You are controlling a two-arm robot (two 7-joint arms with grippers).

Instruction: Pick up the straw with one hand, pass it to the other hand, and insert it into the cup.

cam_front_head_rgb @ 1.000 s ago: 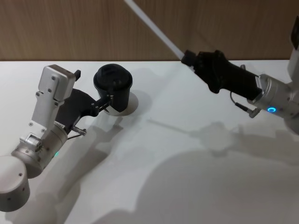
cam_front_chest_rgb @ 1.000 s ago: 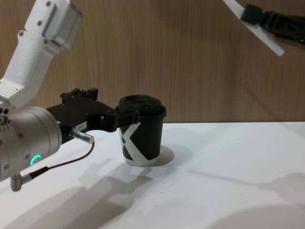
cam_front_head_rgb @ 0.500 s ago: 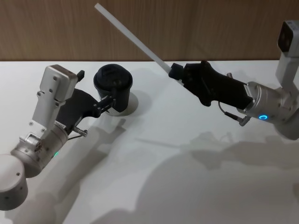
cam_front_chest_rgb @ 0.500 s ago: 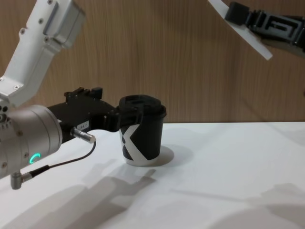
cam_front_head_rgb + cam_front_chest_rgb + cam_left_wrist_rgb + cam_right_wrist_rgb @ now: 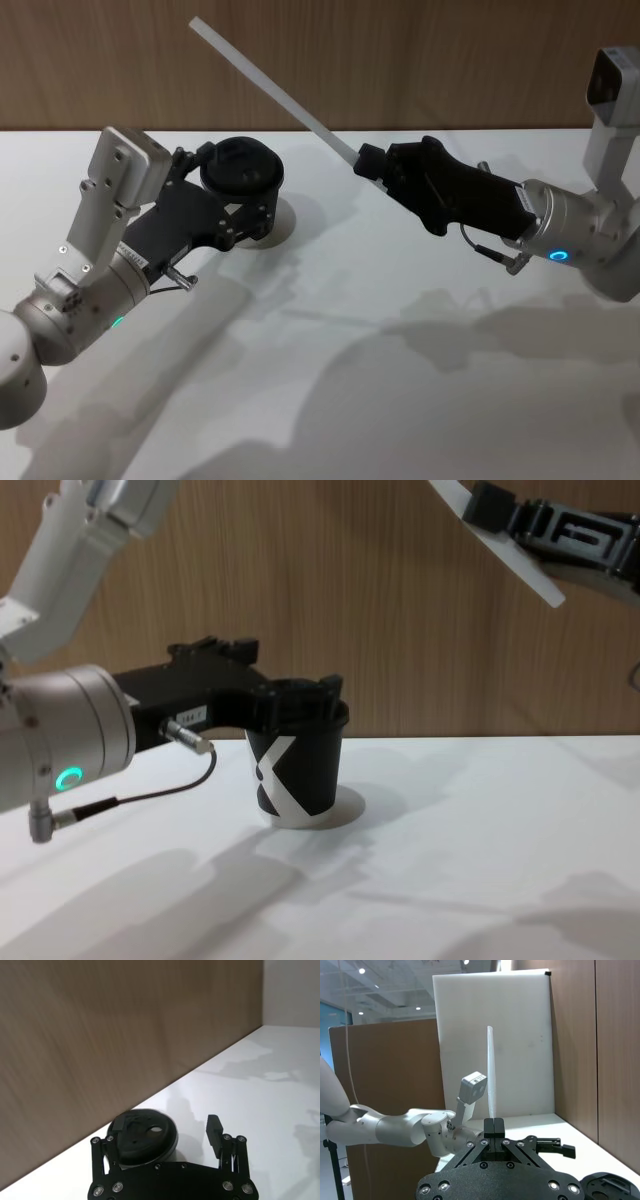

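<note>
**One straw aloft, one cup waiting below it**

My right end effector (image 5: 372,172) is clamped on the straw (image 5: 270,85) close to its lower end. It holds the straw in the air above the back of the surface (image 5: 400,400), right of the middle. The straw's long axis is slanted. Most of its length runs up and away toward the back left corner, and a short stub sticks out below the fingers on my right.

The cup (image 5: 300,770) stands upright near the back edge, left of centre. It is lower than my right end effector and off to its left. My left end effector (image 5: 166,1132) is much the nearer of the two. Its fingers are spread, one on each side of the cup at the height of the lid (image 5: 240,160). One looks to be touching the rim, and the other stands clear of it.

The domed lid is on, so I cannot see whether the cup holds anything. Nothing pokes out of it yet.

I judge the handover done and the insertion still to do. The coming move depends on that tilt. I must swing the straw upright, bring the short stub over the lid's top, then lower it in. My left end effector can brace the cup.
</note>
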